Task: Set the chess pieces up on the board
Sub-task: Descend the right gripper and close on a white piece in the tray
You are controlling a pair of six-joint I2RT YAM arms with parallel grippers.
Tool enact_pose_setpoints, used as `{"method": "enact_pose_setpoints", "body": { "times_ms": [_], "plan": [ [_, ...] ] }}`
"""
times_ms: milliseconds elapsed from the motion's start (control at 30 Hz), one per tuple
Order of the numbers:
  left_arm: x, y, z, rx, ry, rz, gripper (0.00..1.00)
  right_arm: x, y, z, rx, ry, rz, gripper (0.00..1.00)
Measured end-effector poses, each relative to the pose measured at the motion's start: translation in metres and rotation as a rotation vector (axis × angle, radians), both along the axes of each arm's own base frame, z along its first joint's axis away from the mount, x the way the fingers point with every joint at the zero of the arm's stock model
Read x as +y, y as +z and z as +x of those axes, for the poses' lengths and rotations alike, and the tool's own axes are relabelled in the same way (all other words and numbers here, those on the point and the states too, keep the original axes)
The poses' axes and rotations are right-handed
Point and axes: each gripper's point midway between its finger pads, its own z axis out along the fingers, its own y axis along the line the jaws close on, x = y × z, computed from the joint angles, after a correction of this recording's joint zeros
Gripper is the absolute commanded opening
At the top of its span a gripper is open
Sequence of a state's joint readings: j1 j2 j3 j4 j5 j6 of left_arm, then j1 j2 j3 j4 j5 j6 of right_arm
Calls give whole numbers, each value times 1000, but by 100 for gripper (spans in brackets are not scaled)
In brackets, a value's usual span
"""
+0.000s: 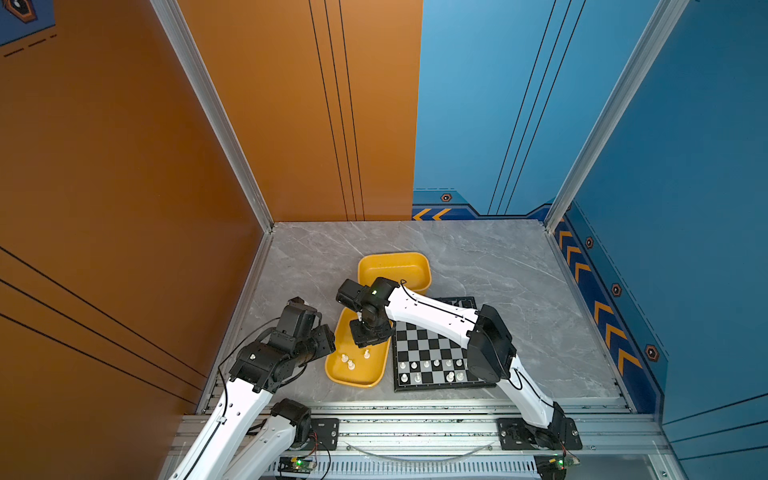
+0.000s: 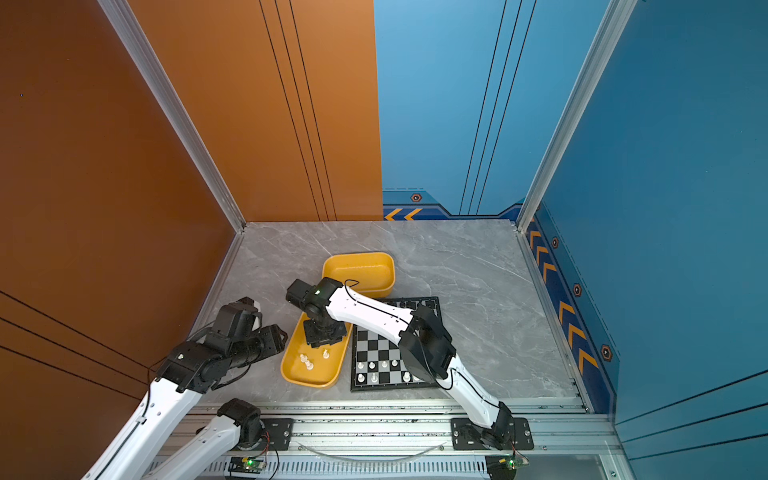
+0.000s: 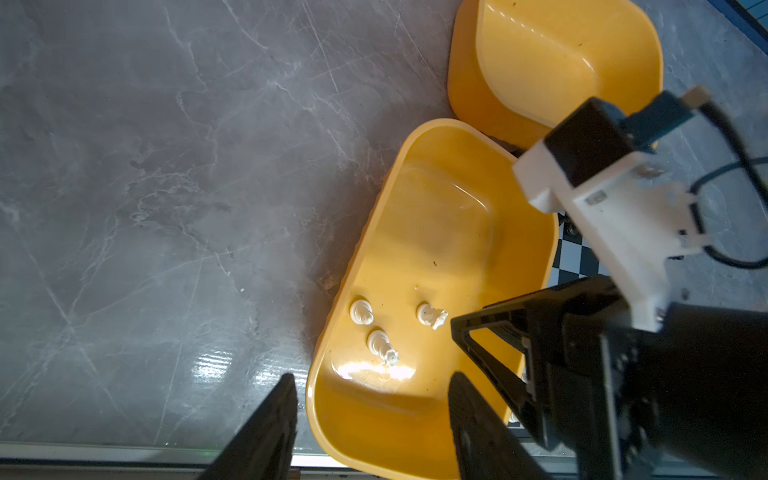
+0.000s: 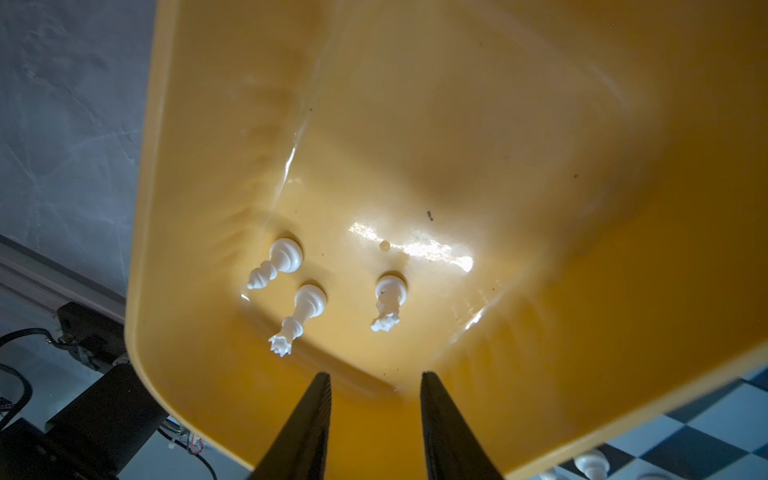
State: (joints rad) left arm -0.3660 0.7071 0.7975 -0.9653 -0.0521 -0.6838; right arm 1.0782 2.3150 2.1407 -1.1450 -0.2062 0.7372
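— Orange and blue walls, a grey marbled counter [image 1: 498, 257]. Where do the pieces sit?

— Three small white plastic chessmen [image 1: 351, 365] stand upright in the near yellow rounded plastic tray [image 1: 330, 368]. More white ones stand on the near two rows of the flat black-and-silver checkered board [image 1: 428, 353], just right of that tray.

— And the arms?

— The right pincer [image 4: 375, 376] hangs over the tray, jaws partly apart, gripping nothing. The left pincer [image 3: 372, 376] hovers at the tray's left side, parted wider, likewise empty.

— Best way to pick?

— I'd take the lone crowned piece [image 4: 388, 299] nearest the board, clear of the other two. Centre the jaws on it, descend straight and close gently on the stem. A sideways nudge would likely topple it.
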Motion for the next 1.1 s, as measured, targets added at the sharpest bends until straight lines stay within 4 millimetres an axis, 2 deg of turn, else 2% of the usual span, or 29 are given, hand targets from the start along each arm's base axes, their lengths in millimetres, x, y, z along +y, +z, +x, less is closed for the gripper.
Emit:
{"method": "enact_pose_setpoints", "body": {
  "times_ms": [200,500,767,1100],
  "plan": [
    [-2,1,0,-3,-14,3,59,-1,-21,-2,24,-10,-41,33],
    [-2,1,0,-3,-14,3,59,-2,-22,-1,27,-22,-44,27],
    [-2,1,-1,-3,-17,3,59,-2,-24,-1,29,-22,-47,26],
    [-3,1,-1,-3,-23,6,59,-4,-39,0,47,-27,-73,24]
  ]
}}
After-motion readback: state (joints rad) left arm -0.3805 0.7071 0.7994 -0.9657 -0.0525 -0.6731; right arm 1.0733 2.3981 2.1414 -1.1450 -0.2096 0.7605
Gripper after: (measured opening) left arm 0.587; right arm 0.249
